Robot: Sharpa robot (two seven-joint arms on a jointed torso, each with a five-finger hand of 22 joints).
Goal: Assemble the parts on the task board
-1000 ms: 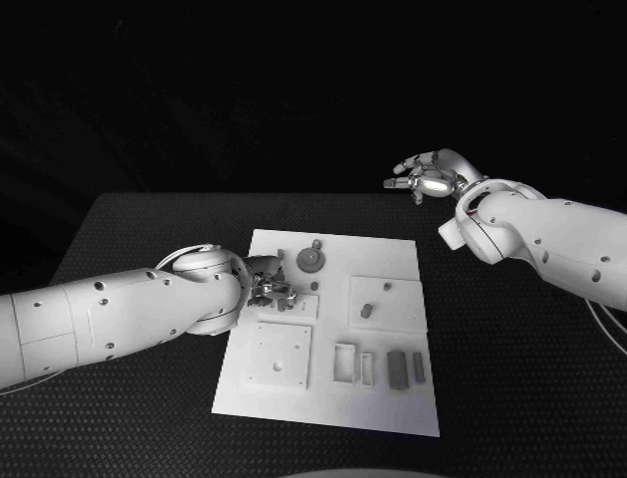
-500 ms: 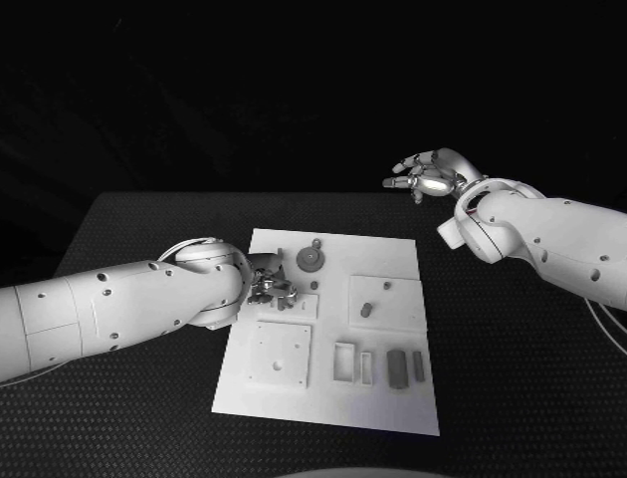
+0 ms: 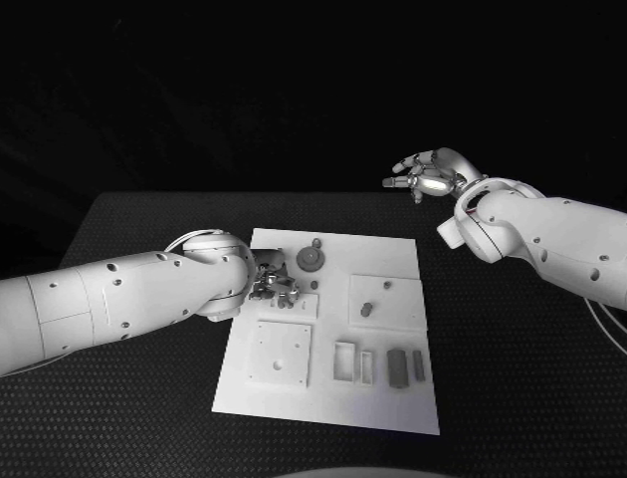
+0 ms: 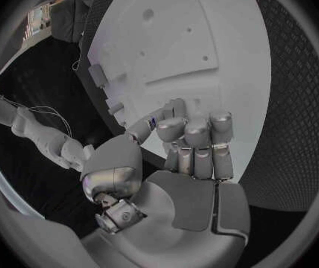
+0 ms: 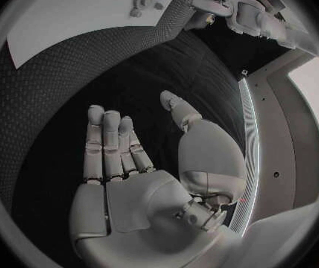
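A: Now, status of the hands?

B: My left hand (image 3: 271, 282) sits low on the white board (image 3: 385, 403), fingers curled; whether they pinch a part, I cannot tell. My right hand (image 3: 426, 174) is spread, well clear.

A: Advice?

B: I seat the part slowly, squarely.

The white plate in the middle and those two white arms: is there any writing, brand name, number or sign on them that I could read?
No readable text in any view.
White rectangular task board: recesses, holes and small grey parts, no lettering.
Left hand: one small dark mark on the fingers, too small to read.
Right hand: bare silver, no label.
White arms: dark dots that look like screw holes, not characters.
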